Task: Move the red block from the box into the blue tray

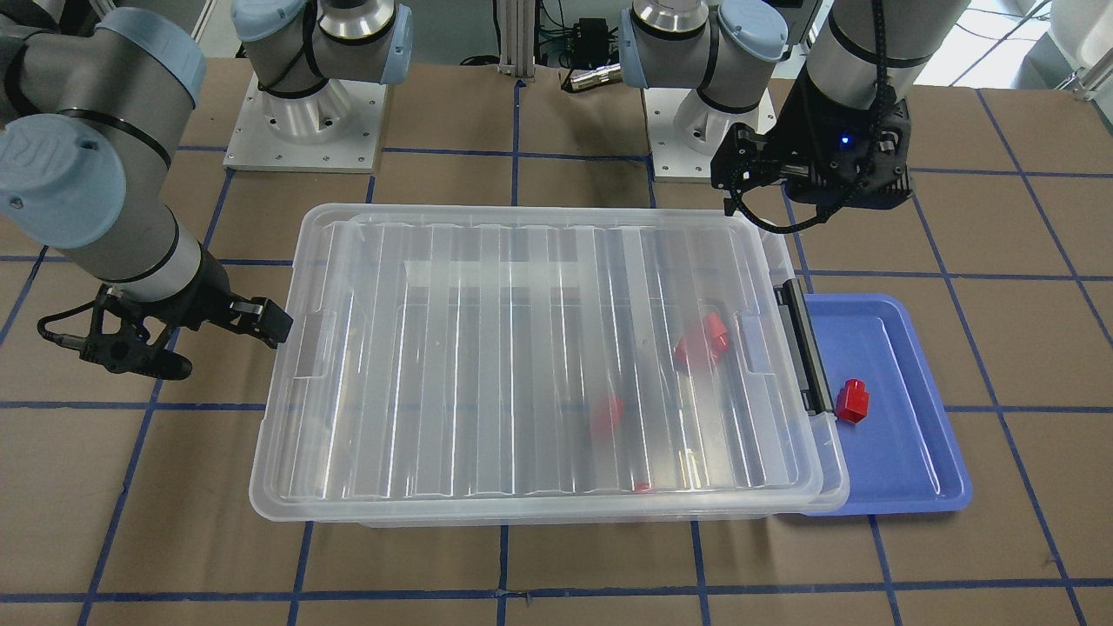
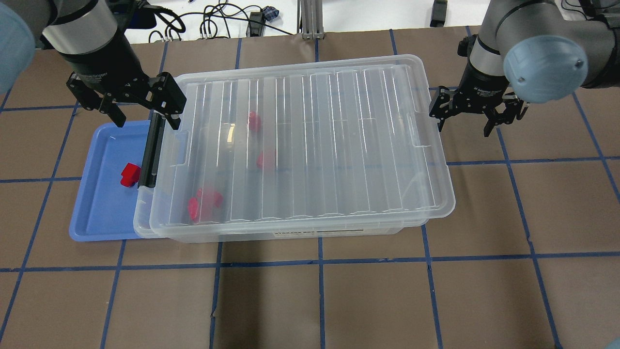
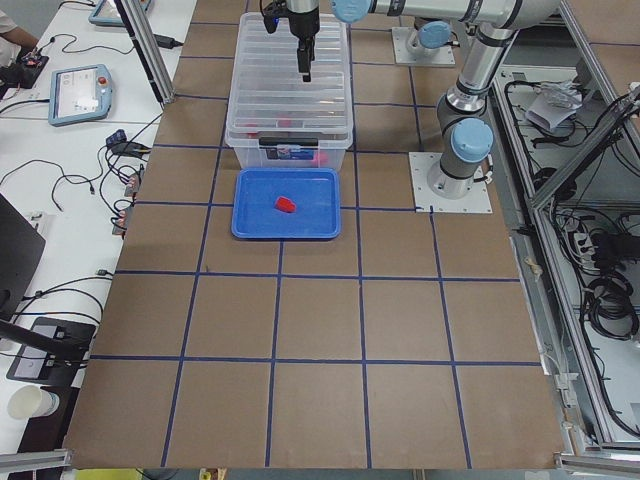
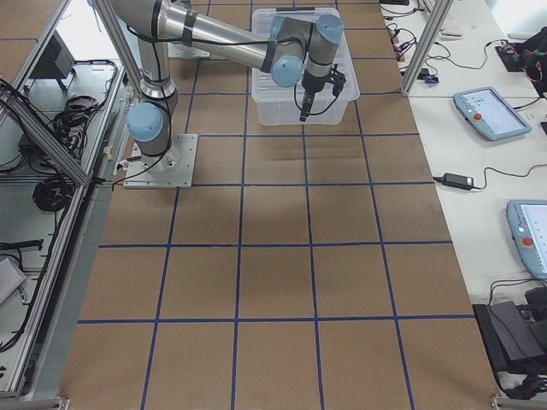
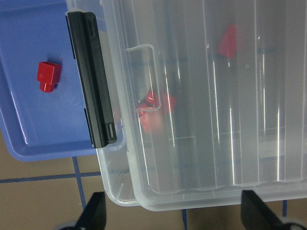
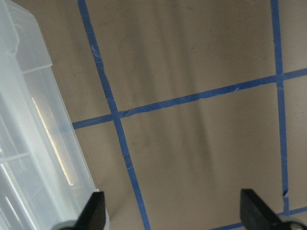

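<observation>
One red block [image 2: 130, 174] lies in the blue tray [image 2: 99, 213], close to the box's black latch [image 2: 150, 150]; it also shows in the front view [image 1: 853, 400] and the left wrist view [image 5: 49, 75]. The clear box [image 2: 310, 145] has its ribbed lid on. Several more red blocks [image 2: 204, 203] show blurred through the lid. My left gripper [image 2: 145, 114] is open and empty, above the latch end of the box and the tray's far edge. My right gripper [image 2: 465, 123] is open and empty, just off the box's opposite end.
The tray [image 1: 904, 452] sits tight against the box's latch end [image 1: 804, 343], partly under its rim. The table is brown with blue tape grid lines [image 2: 319, 261]. Both arm bases [image 1: 304, 122] stand behind the box.
</observation>
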`<state>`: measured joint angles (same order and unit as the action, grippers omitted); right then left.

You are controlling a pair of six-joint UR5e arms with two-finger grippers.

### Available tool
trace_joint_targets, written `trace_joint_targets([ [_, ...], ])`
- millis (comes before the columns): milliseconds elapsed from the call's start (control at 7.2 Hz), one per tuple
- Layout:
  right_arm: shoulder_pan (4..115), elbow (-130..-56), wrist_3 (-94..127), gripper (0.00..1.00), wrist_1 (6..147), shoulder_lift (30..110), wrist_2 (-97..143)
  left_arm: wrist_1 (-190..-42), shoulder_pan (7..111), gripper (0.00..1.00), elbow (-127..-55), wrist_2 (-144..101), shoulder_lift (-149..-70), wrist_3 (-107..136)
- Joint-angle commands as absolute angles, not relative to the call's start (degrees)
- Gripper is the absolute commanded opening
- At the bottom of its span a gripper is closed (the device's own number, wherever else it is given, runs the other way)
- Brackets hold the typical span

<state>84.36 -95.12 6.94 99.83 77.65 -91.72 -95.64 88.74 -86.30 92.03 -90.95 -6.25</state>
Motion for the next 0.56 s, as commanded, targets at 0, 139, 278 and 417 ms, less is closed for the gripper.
trace_joint_targets([
  [0, 84.4, -95.0, 6.9, 1.0, 99.3, 77.7, -90.2, -93.0, 88.9, 1.0, -86.4, 92.0, -91.1, -6.3],
  [139, 84.4, -95.0, 6.9, 1.0, 99.3, 77.7, -89.7, -92.9, 88.9, 1.0, -86.5, 92.0, -91.2, -6.8],
  [278, 84.4, -94.9, 6.9, 1.0, 99.3, 77.7, -89.7, -92.9, 88.9, 1.0, -86.3, 91.9, -91.3, -6.3],
  [417, 84.4, -94.5, 6.9, 1.0, 99.3, 77.8, -89.7, -92.9, 88.9, 1.0, -86.3, 91.9, -91.2, -6.2],
])
